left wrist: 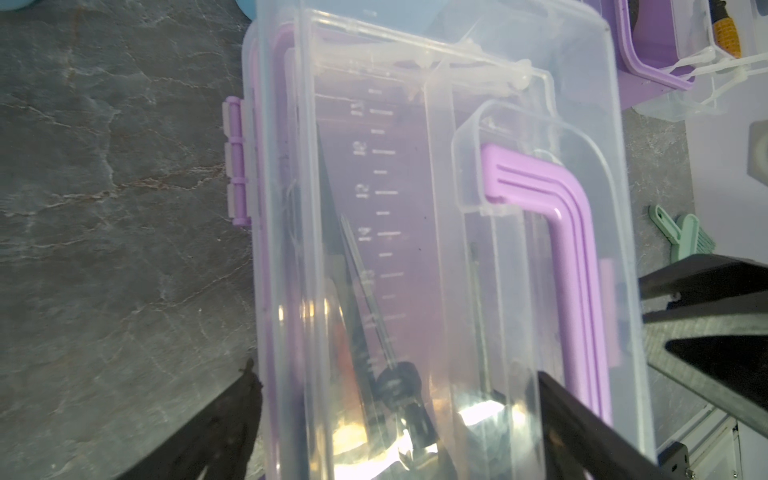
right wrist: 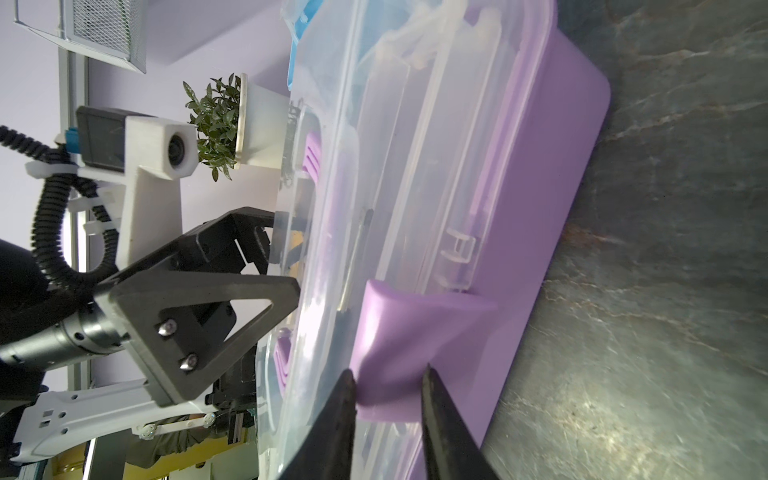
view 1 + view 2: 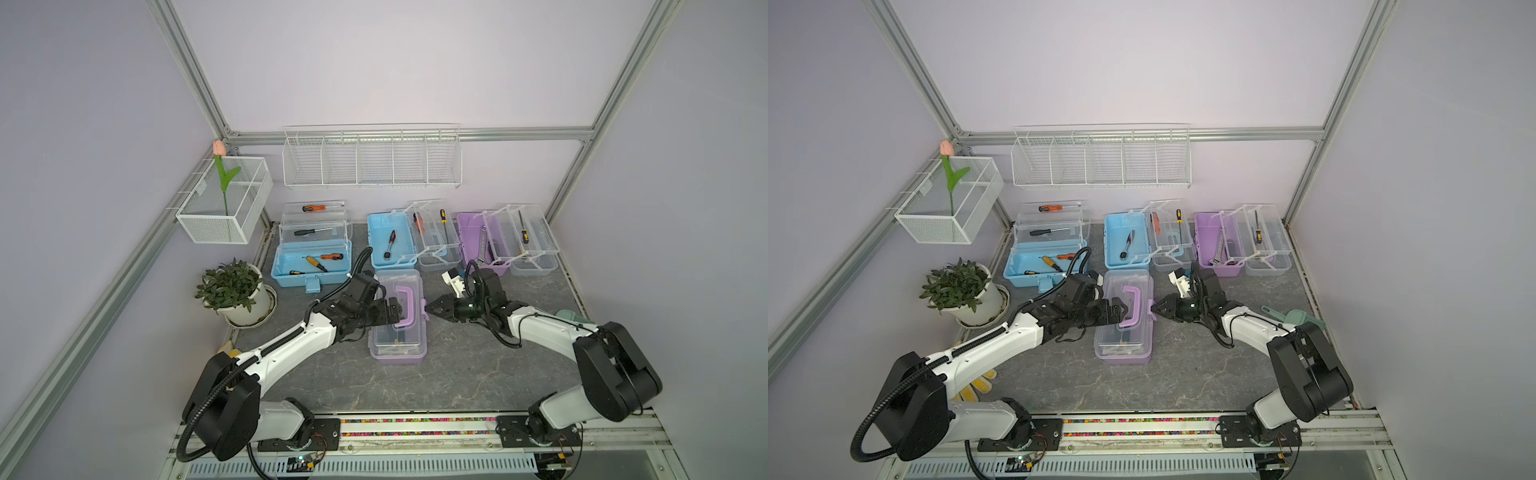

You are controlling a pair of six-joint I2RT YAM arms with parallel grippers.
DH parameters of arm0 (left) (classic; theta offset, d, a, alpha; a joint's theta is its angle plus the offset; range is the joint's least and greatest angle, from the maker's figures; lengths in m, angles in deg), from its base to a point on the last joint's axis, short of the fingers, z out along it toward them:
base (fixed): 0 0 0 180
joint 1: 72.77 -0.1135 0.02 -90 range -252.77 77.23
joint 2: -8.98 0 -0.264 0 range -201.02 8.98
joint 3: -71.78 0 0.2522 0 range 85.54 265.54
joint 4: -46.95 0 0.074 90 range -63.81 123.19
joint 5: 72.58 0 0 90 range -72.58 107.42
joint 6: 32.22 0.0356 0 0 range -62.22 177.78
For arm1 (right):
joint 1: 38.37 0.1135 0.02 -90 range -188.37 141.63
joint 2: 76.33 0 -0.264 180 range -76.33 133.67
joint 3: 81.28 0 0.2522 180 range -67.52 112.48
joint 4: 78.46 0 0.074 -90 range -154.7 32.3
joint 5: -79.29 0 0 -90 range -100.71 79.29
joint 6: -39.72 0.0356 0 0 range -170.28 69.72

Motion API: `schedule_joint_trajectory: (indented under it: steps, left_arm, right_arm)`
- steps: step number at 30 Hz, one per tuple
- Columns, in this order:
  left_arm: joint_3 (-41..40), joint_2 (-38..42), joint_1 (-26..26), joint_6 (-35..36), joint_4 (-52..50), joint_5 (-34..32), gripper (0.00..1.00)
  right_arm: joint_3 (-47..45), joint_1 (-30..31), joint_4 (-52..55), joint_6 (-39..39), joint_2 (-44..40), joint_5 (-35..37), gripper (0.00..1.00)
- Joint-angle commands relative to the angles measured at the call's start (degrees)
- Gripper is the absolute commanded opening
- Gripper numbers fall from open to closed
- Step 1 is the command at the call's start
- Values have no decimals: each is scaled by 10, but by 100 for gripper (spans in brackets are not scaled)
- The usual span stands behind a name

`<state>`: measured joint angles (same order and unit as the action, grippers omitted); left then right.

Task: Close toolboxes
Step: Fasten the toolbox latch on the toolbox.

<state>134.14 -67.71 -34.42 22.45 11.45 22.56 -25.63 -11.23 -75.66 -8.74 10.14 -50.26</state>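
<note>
Latch (image 2: 399, 345) of near purple toolbox (image 3: 400, 338) pinched by right hand (image 3: 427, 309) | left hand (image 1: 392, 376) wide open over lid (image 1: 374, 208)

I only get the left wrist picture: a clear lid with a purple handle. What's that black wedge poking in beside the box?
Observer: The right gripper, tips either side of the latch on the purple toolbox.
Operator: Is it fastened?
Observer: In the right wrist view the flap stands out from the box wall.
Operator: Other boxes?
Observer: Three stand open behind it: the corner blue toolbox, the middle blue toolbox, the open purple toolbox.
</note>
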Motion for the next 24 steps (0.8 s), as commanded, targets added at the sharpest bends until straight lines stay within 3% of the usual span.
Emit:
schedule_joint_trajectory:
  steps: [1,24]
  left_arm:
    - [11,-16,4,4,-38,-16,99]
    - [11,-20,19,-12,-28,-23,99]
  right_arm:
    - [16,8,19,-8,9,4,30]
    - [41,37,133,-56,5,60,30]
